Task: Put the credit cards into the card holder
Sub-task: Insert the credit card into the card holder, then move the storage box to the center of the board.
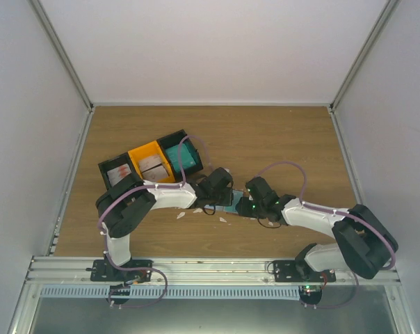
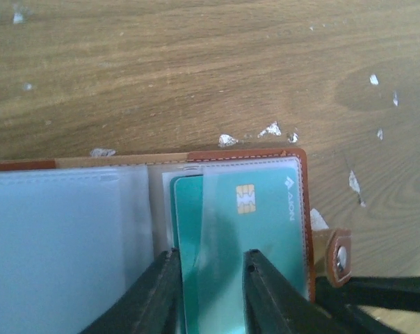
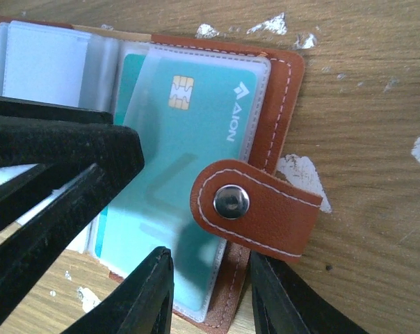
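The reddish-brown card holder point(image 2: 248, 154) point(image 3: 283, 83) point(image 1: 232, 203) lies open on the table between the two arms. A teal credit card point(image 2: 265, 209) point(image 3: 196, 132) with a gold chip sits partly inside a clear sleeve, its left strip uncovered. My left gripper point(image 2: 210, 256) point(image 1: 220, 191) is open, its fingertips down on the card's left half with the card flat between them. My right gripper point(image 3: 208, 256) point(image 1: 248, 202) is open and straddles the right edge of the holder's right cover. The closing tab point(image 3: 255, 209) point(image 2: 338, 254) curls up just above it. More cards lie in the bins point(image 1: 182, 156).
A row of three bins stands at the back left: a black one point(image 1: 106, 170), an orange one point(image 1: 142, 150) and another black one point(image 1: 174, 137), each with cards in it. Small white scraps point(image 1: 181, 214) point(image 2: 271, 129) dot the wood near the holder. White walls close in the table.
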Robot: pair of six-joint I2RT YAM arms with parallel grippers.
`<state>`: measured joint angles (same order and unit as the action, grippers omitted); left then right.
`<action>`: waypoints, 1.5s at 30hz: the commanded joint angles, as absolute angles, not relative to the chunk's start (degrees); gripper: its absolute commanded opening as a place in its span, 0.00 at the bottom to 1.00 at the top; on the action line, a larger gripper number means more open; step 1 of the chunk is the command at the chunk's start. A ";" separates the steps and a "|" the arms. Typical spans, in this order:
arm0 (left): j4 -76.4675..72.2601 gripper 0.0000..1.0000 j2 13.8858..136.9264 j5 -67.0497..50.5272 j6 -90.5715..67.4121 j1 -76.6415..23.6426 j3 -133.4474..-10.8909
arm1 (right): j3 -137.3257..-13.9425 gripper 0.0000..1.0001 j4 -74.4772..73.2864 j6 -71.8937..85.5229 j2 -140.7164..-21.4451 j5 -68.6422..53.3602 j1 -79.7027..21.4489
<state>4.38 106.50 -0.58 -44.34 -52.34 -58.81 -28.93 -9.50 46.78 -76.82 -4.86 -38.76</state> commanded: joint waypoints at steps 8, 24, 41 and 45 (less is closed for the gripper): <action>11.16 0.57 93.30 8.71 -32.77 -50.67 -60.76 | -32.22 0.43 -18.31 44.76 -67.00 3.41 -38.23; 28.36 0.56 73.69 11.54 -27.35 -25.36 -55.80 | -36.57 0.46 -12.85 37.74 -67.86 -2.51 -38.64; 29.84 0.26 85.60 8.57 -22.99 -15.61 -56.51 | -50.08 0.44 -7.31 32.68 -89.19 -5.30 -45.97; 28.10 0.27 89.94 5.00 -22.85 -15.57 -58.08 | -52.07 0.44 -6.94 32.91 -92.57 -5.70 -46.74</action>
